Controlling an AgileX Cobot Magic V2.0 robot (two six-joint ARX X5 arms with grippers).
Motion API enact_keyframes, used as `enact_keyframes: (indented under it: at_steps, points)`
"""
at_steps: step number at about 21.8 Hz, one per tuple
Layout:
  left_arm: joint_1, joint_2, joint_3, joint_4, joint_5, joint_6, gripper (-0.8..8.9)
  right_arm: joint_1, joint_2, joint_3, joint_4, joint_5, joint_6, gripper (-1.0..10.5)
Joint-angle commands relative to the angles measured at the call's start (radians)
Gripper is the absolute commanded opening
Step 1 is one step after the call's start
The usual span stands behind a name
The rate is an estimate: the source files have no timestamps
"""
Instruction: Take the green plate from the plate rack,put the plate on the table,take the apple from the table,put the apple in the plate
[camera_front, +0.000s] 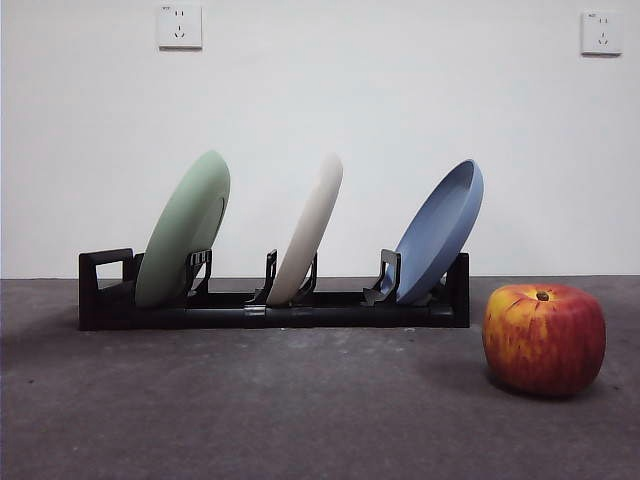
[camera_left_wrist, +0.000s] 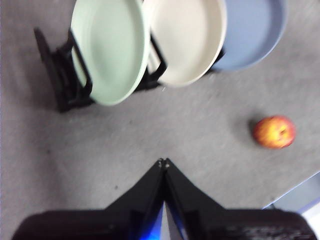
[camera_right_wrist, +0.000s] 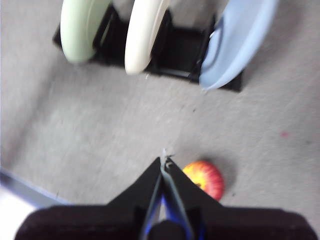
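Note:
The green plate (camera_front: 184, 228) leans in the left slot of the black plate rack (camera_front: 270, 305), seen too in the left wrist view as the green plate (camera_left_wrist: 109, 49) and in the right wrist view as the green plate (camera_right_wrist: 80, 27). The apple (camera_front: 544, 339) rests on the grey table (camera_front: 300, 410) to the right of the rack. My left gripper (camera_left_wrist: 163, 162) is shut and empty, high above the table in front of the rack. Above the table near the apple (camera_right_wrist: 204, 179) hovers my right gripper (camera_right_wrist: 165, 160), shut and empty. Neither arm shows in the front view.
A cream-white plate (camera_front: 310, 228) stands in the middle slot and a blue plate (camera_front: 440, 232) in the right slot. The rack's loop handle (camera_front: 100, 275) is at its left end. A table edge (camera_left_wrist: 300, 192) shows near the apple (camera_left_wrist: 274, 132).

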Motion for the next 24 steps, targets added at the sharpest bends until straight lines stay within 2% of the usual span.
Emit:
enact_keyframes:
  at_steps: [1,2,4,5,11,14,17,20,24]
  points:
    - [-0.035,0.026,0.002,0.007,-0.005,0.040,0.08,0.022,0.025,-0.001,-0.001,0.006,-0.011,0.9]
    - [-0.052,0.033,0.002,0.018,-0.005,0.041,0.84,0.029,0.036,-0.001,-0.002,0.006,-0.010,2.2]
    - [-0.089,0.039,0.002,0.052,0.003,0.036,4.04,0.033,0.048,-0.001,-0.005,0.006,-0.010,5.6]
    - [-0.106,0.040,0.002,0.065,0.003,0.029,4.78,0.033,0.049,-0.001,-0.006,0.006,-0.010,6.6]
    - [-0.138,0.067,0.002,0.176,0.002,-0.087,4.71,0.033,0.048,0.000,-0.013,0.006,-0.006,6.6]
    - [-0.139,0.140,0.037,0.238,0.002,-0.102,4.70,0.033,0.048,0.000,-0.017,0.005,-0.005,6.6]
    - [-0.139,0.272,0.163,0.230,-0.013,-0.101,4.67,0.033,0.048,0.000,-0.019,0.005,0.002,6.6]
    - [-0.155,0.442,0.365,0.157,-0.127,-0.095,4.67,0.034,0.048,0.000,-0.019,0.005,0.017,6.6]
    - [-0.164,0.626,0.568,0.095,-0.181,-0.093,4.67,0.033,0.048,0.000,-0.016,0.006,0.018,6.6]
